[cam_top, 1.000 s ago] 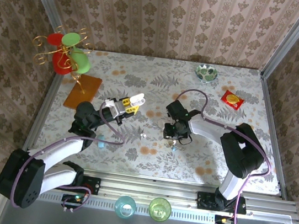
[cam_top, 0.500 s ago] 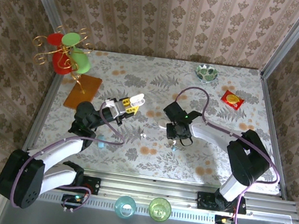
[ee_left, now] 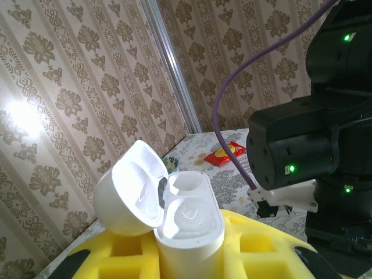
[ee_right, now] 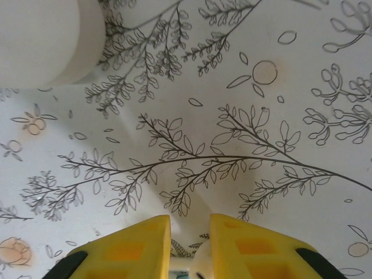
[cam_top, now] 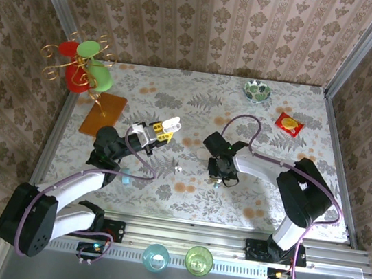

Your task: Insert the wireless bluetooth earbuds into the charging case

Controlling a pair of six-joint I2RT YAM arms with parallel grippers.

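Two roles: left fingers (ee_left: 256, 244) clamped on the charging case (ee_left: 186, 215), lid open to receive; right fingers (ee_right: 128, 247) low over the bench (ee_right: 244, 87) astride an earbud (ee_right: 200, 261), grip unclear.

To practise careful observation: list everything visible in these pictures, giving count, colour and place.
charging case: 1, white, lid open, in left gripper
earbuds: 2, whitish, table centre
light-blue bits: 2, near left, under right gripper
wire stand: 1, gold, red and green discs, far left
card: 1, orange, beside stand
bowl: 1, green-patterned, far edge
packet: 1, red-yellow, far right
cups: 2, blue, green, near edge
left gripper: 1, yellow fingers, shut on charging case
right gripper: 1, yellow fingers, low over table
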